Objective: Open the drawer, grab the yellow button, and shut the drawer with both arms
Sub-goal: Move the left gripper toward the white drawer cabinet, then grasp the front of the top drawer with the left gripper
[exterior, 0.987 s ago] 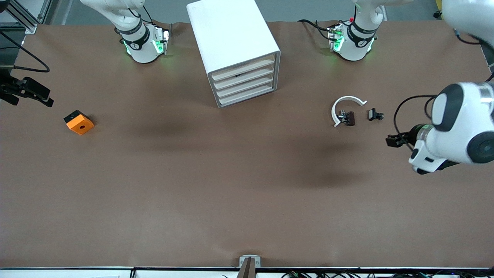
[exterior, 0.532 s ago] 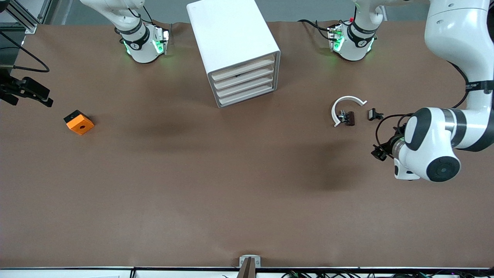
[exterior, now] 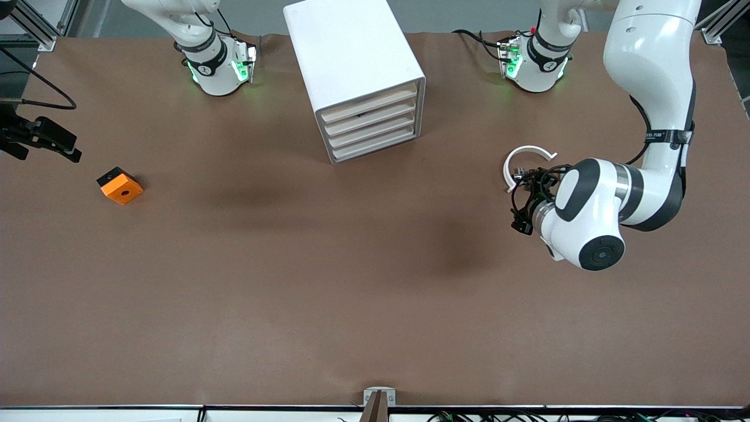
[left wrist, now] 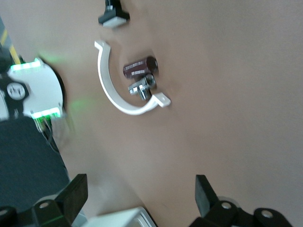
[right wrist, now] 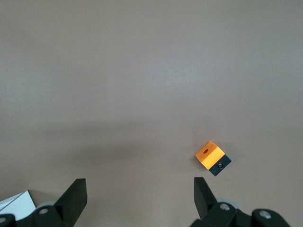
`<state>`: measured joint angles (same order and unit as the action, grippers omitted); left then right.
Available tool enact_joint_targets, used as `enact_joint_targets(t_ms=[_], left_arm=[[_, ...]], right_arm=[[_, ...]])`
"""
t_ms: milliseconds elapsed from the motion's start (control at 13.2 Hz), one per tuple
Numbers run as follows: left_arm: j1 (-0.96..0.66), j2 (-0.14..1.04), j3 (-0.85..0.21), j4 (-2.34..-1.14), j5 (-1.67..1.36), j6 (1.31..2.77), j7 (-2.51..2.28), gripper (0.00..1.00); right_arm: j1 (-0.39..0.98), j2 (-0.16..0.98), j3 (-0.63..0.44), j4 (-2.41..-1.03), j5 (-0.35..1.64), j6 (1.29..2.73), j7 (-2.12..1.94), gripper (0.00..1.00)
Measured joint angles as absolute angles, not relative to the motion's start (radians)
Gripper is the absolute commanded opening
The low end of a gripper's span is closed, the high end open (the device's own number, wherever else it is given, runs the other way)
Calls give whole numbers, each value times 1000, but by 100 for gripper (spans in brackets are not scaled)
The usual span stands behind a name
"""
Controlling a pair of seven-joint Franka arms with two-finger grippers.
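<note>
The white drawer cabinet (exterior: 363, 82) stands at the table's back middle with all its drawers shut; its corner shows in the left wrist view (left wrist: 124, 218). The button is out of view. My left gripper (exterior: 523, 221) hangs open and empty over the bare table beside a white curved piece (exterior: 526, 156); in its wrist view (left wrist: 140, 197) the jaws stand wide apart. My right gripper (exterior: 69, 151) waits at the right arm's end of the table, open and empty (right wrist: 140, 196), above and beside the orange block (exterior: 120, 186).
Inside the white curved piece (left wrist: 118, 92) lie a dark cylinder (left wrist: 140, 67) and a small metal part (left wrist: 142, 88); a black clip (left wrist: 113, 14) lies beside it. The orange block (right wrist: 212, 157) has a black side. The arm bases (exterior: 217, 64) stand along the back edge.
My left arm has swung in from the table's end toward the middle and now hangs by the white curved piece, covering the black clip in the front view. The right arm has not moved.
</note>
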<state>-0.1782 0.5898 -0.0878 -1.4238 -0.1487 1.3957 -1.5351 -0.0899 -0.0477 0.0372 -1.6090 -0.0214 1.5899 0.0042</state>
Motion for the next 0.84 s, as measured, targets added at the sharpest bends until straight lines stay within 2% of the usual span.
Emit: enact_joint_targets(t_ms=[456,835], left_arm=[[-177,610,-85,-1392,-269,1277,-1686,100],[-230,702,-89,-1394,-568,1263,-1955,100]], right_arm=[[-90,-48,37,-1608,-22,1590,4,100],[-90,-48,37,-1608,-22,1590,4,100]])
